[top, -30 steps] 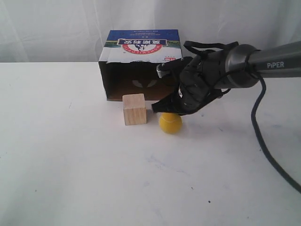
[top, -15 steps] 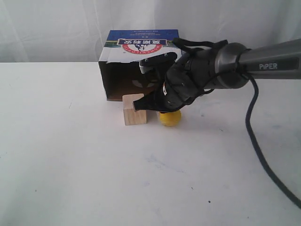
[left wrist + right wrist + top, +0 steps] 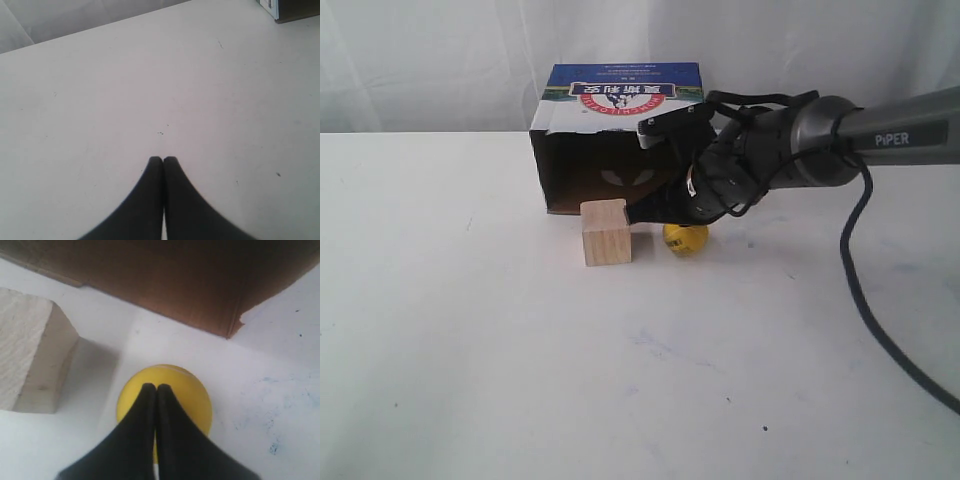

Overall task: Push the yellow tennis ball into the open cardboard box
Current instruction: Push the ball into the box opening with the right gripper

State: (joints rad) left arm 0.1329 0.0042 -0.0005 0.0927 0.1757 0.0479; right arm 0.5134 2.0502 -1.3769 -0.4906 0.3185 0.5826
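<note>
The yellow tennis ball (image 3: 686, 240) lies on the white table just in front of the open cardboard box (image 3: 620, 100), near the right end of its dark opening. My right gripper (image 3: 656, 212) is shut and empty, its tips resting over the ball's top. In the right wrist view the shut right gripper (image 3: 156, 386) overlaps the ball (image 3: 192, 390), with the box's brown floor (image 3: 200, 285) just beyond. My left gripper (image 3: 163, 159) is shut on nothing over bare table, and only a corner of the box (image 3: 295, 7) shows in its view.
A light wooden cube (image 3: 606, 231) stands left of the ball, close to the box's mouth; it also shows as the cube (image 3: 30, 355) beside the ball. A black cable (image 3: 860, 290) trails from the right arm across the table.
The right gripper swung left over the ball, then shifted toward the box. The ball rolled a little closer to the box's opening. The cube stayed put.
</note>
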